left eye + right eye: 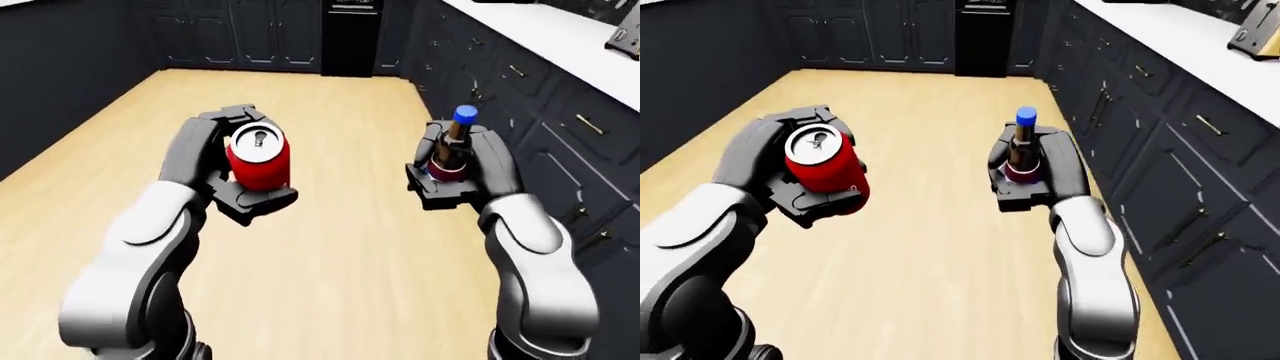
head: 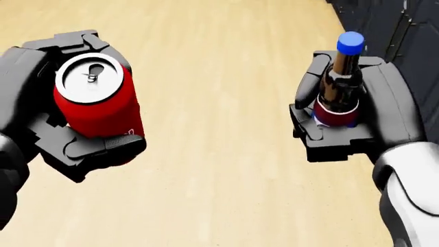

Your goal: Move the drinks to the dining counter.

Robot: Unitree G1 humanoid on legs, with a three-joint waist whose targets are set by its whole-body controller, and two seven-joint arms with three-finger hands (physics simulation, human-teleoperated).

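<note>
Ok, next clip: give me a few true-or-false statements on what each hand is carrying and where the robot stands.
1. The left hand grips a red can. True.
2. The can's top is open and liquid shows. False: the pull tab lies flat on a closed lid.
3. The right hand holds a dark bottle with a blue cap. True.
4. The bottle lies on its side in the palm. False: it stands upright, cap up.
5. Both drinks rest on a counter. False: they are held over the wooden floor; the white countertop runs along the right of the left-eye view.
</note>
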